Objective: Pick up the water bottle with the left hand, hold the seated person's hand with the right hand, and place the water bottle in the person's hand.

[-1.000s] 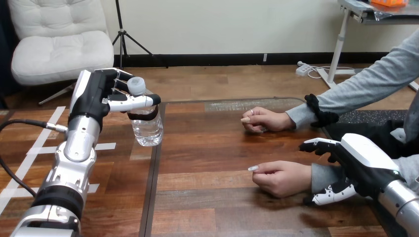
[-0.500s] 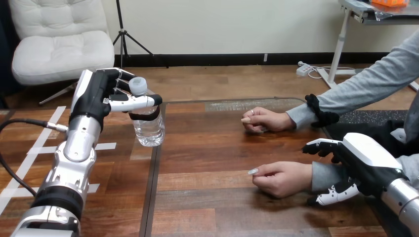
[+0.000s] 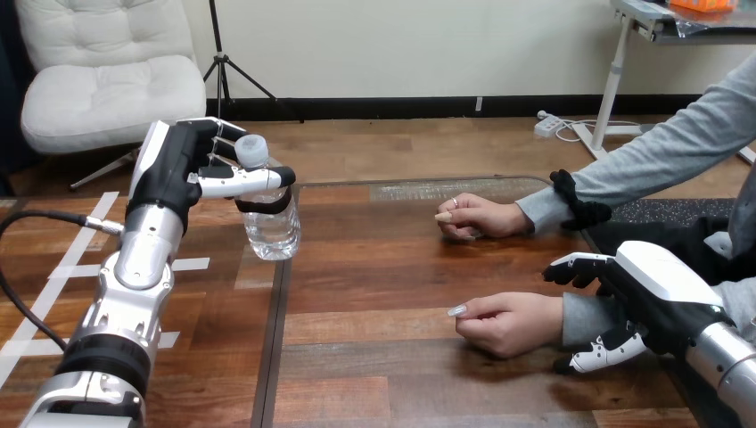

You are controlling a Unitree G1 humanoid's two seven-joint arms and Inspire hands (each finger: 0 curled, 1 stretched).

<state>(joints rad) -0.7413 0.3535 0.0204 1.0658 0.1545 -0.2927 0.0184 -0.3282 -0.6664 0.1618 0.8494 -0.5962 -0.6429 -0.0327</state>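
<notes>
Nothing readable is showing up anywhere in this shot: no words, numbers, logos or signs. The water bottle [image 3: 272,227] is wearing a dark label band [image 3: 265,204] around its upper half, but any print on it is coming through too small to make out.
</notes>
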